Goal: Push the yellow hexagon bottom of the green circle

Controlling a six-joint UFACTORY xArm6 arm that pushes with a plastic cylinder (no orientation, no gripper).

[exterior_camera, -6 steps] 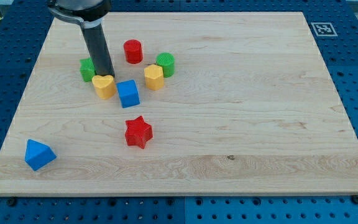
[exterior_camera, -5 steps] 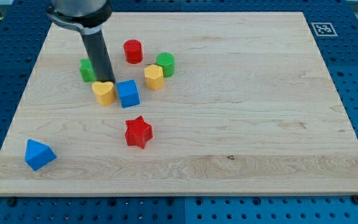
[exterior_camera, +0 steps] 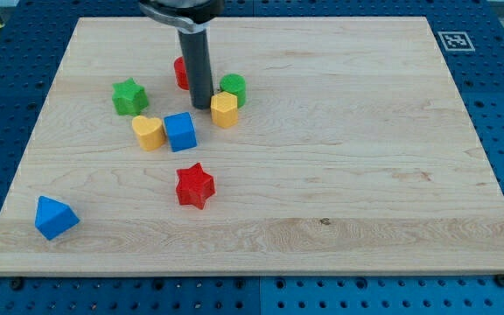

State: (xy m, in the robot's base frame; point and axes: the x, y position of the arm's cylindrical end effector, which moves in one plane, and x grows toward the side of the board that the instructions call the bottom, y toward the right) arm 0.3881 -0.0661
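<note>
On the view's far left, near the bottom edge of the tabletop (exterior_camera: 366, 192), a blue block (exterior_camera: 55, 217) of wedge-like shape lies well apart from everything else. Moving right, a green star (exterior_camera: 129, 96) sits above a yellow heart (exterior_camera: 148, 133), which touches or nearly touches a blue cube (exterior_camera: 180, 131). Below these a red star (exterior_camera: 194, 185) stands alone.

Next comes my tip (exterior_camera: 201, 107), just beside the left face of the yellow hexagon (exterior_camera: 224, 110); whether it touches I cannot tell. The rod partly hides a red cylinder (exterior_camera: 180, 72) behind it. There are no jaws on this rig, so no jaw state applies.

The yellow hexagon lies just below and slightly left of the green circle (exterior_camera: 233, 89), apparently touching it. I judge it close to the required place, needing only a small nudge towards the view's right, if any.

Handling, as a judgement: a small, rigid, light block that should slide readily on the smooth wood. It may rotate if pushed off-centre, so contact belongs on the middle of a flat side face. Risk: disturbing the green circle.
</note>
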